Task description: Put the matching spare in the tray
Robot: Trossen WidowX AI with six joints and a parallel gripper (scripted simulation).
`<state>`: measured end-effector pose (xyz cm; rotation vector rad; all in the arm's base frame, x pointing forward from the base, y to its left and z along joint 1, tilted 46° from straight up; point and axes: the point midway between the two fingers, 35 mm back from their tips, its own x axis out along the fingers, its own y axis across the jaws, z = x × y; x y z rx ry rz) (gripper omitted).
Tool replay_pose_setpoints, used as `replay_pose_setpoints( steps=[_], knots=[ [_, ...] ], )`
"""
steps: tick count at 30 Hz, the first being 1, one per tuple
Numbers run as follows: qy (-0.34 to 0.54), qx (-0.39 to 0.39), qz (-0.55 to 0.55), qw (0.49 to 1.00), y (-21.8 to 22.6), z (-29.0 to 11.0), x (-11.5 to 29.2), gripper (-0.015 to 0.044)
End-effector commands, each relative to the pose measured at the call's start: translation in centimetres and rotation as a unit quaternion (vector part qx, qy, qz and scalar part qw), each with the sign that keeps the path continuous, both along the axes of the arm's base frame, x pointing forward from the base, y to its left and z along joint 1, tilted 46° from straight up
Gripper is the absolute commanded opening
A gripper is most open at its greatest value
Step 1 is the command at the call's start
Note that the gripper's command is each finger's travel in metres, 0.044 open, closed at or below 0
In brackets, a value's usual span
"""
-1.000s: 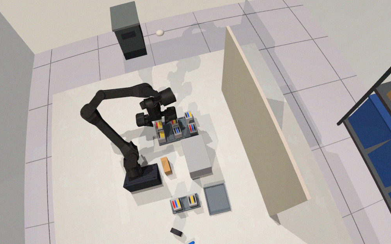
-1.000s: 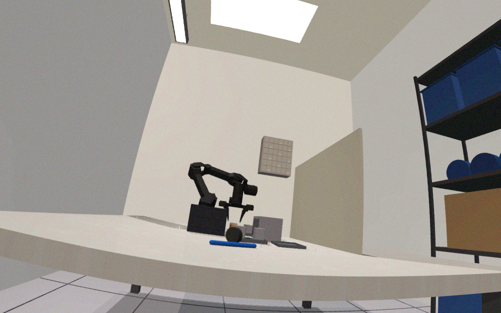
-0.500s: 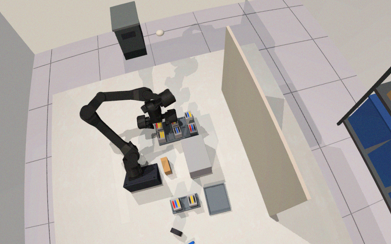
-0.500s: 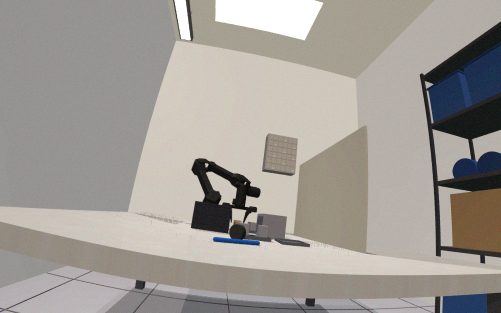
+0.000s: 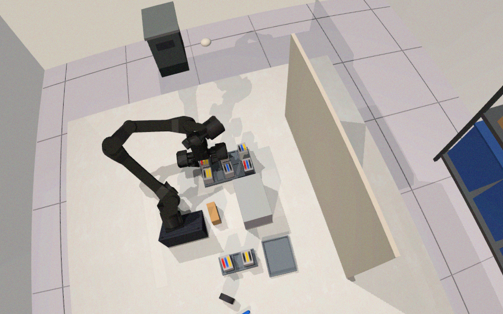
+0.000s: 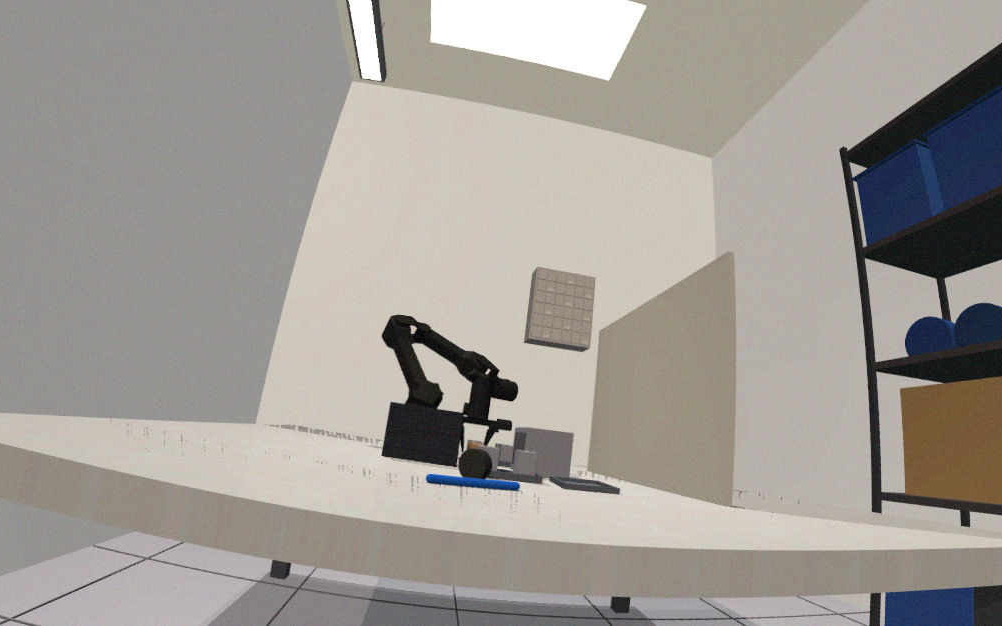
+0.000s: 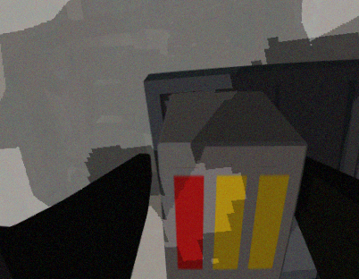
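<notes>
My gripper is low over the far rack. Its open fingers stand on either side of a grey spare with red, yellow, yellow stripes, very close to its sides. A spare with black, yellow, yellow stripes sits just in front of it. Other spares stand in the same rack. The grey tray lies flat near the front of the table. The grey block-shaped unit stands between rack and tray.
A second rack holds two spares left of the tray. An orange block lies by the arm's base. A small black cylinder, a blue pen and a tall beige partition are nearby.
</notes>
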<state>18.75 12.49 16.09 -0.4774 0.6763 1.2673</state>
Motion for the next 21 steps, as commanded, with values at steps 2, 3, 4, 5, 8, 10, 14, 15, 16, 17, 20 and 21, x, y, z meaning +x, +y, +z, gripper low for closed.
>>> replay_pose_setpoints(
  steps=[2, 3, 4, 5, 8, 10, 14, 15, 16, 17, 20, 21],
  knots=[
    [-0.001, 0.000, 0.002, 1.000, 0.00, 0.03, -0.01, 0.0162],
    [-0.001, 0.000, 0.002, 1.000, 0.00, 0.03, -0.01, 0.0155],
    [-0.001, 0.000, 0.002, 1.000, 0.00, 0.03, -0.01, 0.0149],
    [-0.001, 0.000, 0.002, 1.000, 0.00, 0.03, -0.01, 0.0142],
    [-0.001, 0.000, 0.002, 1.000, 0.00, 0.03, -0.01, 0.0122],
    [-0.001, 0.000, 0.002, 1.000, 0.00, 0.03, -0.01, 0.0070],
    [-0.001, 0.000, 0.002, 1.000, 0.00, 0.03, -0.01, 0.0000],
    [-0.001, 0.000, 0.002, 1.000, 0.00, 0.03, -0.01, 0.0000],
    [-0.001, 0.000, 0.002, 1.000, 0.00, 0.03, -0.01, 0.0000],
    [-0.001, 0.000, 0.002, 1.000, 0.00, 0.03, -0.01, 0.0000],
    [-0.001, 0.000, 0.002, 1.000, 0.00, 0.03, -0.01, 0.0000],
    [-0.001, 0.000, 0.002, 1.000, -0.05, 0.07, -0.01, 0.0000]
  ],
)
